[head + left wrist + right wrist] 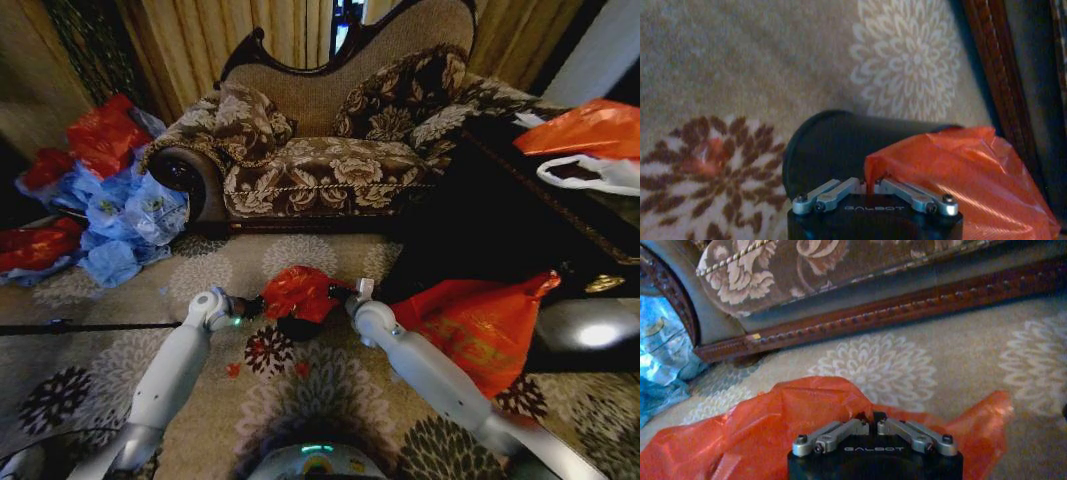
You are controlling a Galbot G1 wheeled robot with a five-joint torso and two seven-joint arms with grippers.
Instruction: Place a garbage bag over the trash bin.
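Nearest the robot, both arms reach forward over the floral carpet (330,400) and meet at the garbage bag (300,292). The left gripper (869,186) has its fingers drawn together on a fold of the bag's red-orange film at its left end; the right gripper (872,424) is likewise pinched onto the film at its right end. Each gripper body reads "GALBOT". The bag is stretched between them, its long axis running left to right across the head view, and it lies over the top of the trash bin (833,150), which stands upright on the carpet with its black wall showing below the plastic. Just right of the right arm lies a larger orange bag (485,325) with yellowish print, unreadable. Farther back stands the patterned sofa (330,160), with blue and red bags (120,210) heaped at its left.
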